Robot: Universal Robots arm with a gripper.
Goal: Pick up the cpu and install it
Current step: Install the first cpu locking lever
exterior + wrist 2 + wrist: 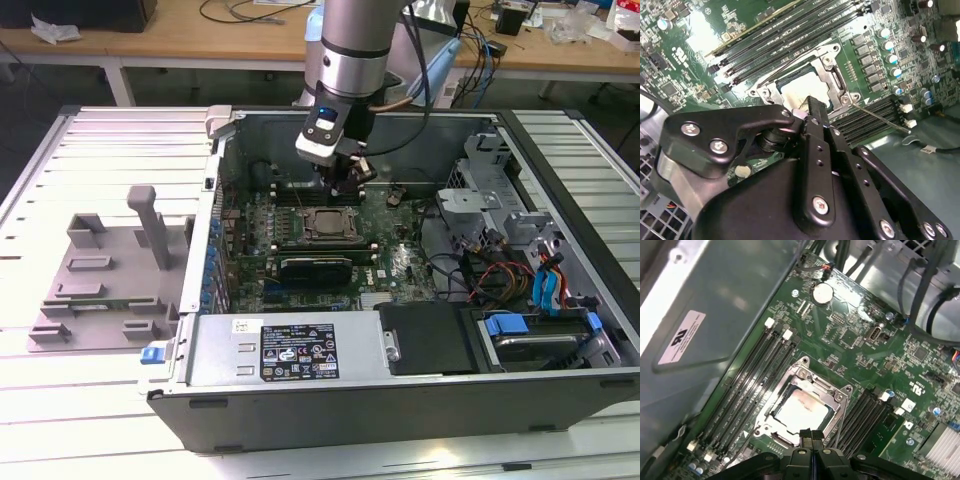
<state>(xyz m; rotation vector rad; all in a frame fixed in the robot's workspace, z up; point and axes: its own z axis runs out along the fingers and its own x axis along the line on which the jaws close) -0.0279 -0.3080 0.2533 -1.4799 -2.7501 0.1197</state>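
**Closed claw over the seated chip**

The black two-fingered claw (811,438) has its fingertips pressed together with nothing between them, right over one edge of the cpu (802,410). This flat square chip with a silvery-grey top lies inside the metal socket frame (841,391). Long black memory slots (755,385) flank the frame on the green motherboard (860,335), inside the open grey computer case (420,410).

We found open room straight above the cpu (802,410) in its socket frame (812,372), where our hand (811,435) hung, hemmed by memory slots (747,385) on both sides, with the black-finned card (315,268) and case wall (215,200) nearby.
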